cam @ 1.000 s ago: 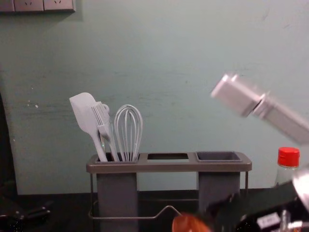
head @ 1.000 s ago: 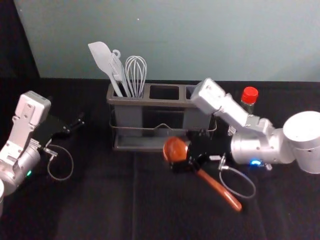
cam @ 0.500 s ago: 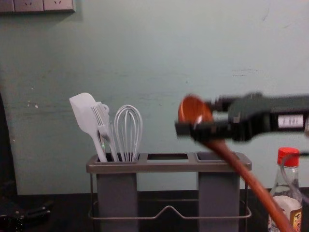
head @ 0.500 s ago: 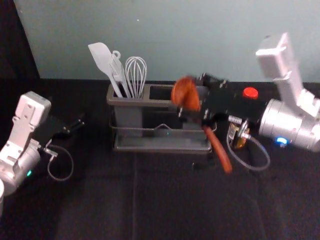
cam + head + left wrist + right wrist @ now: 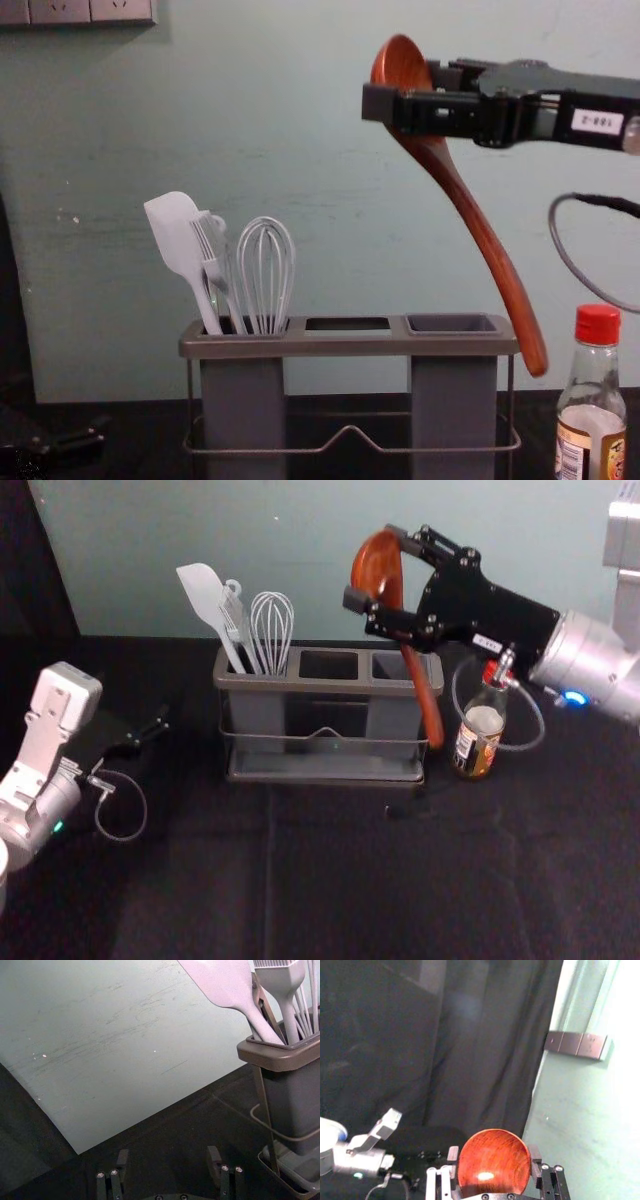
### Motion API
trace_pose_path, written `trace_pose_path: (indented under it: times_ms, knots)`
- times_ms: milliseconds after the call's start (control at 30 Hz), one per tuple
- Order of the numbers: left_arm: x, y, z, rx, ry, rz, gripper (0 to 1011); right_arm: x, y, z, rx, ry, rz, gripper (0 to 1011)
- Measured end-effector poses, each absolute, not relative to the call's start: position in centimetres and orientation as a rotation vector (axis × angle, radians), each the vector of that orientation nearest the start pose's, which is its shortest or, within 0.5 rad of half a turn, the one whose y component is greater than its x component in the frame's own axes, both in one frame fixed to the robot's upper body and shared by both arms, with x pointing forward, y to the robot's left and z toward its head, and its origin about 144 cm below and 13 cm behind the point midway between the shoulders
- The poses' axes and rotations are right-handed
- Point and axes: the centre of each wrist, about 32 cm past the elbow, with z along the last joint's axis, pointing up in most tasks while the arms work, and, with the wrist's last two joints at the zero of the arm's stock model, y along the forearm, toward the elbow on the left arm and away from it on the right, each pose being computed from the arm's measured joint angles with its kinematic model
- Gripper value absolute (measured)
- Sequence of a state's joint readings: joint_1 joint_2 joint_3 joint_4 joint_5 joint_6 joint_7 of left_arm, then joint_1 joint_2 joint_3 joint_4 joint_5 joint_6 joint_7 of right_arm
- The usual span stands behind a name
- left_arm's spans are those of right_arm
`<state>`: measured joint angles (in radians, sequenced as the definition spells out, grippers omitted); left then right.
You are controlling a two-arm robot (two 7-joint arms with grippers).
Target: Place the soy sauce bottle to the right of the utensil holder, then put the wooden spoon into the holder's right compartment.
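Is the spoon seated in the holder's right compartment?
No, the right gripper holds the wooden spoon by its bowl, and in the chest view its handle end hangs outside the utensil holder.

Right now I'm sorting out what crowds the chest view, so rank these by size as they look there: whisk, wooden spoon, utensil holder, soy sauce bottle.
1. Utensil holder
2. Wooden spoon and soy sauce bottle, not ranked apart: the spoon looks longer, the bottle broader
3. Whisk
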<state>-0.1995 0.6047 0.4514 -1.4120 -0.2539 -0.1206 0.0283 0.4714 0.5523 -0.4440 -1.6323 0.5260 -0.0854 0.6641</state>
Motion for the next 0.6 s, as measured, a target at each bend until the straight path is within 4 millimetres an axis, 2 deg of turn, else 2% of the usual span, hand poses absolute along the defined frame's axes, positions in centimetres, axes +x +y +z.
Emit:
trace_pose_path:
  times_ms: [467, 600]
  knots:
    - [48.9, 31.0, 114.0, 0.304, -0.285, 1.248, 1005, 59.2, -25.1, 130.3, 0.135, -0.4, -0.472, 841]
    - [48.9, 31.0, 114.0, 0.304, -0.285, 1.248, 1005, 60.0, -24.9, 130.3, 0.141, -0.399, -0.474, 842]
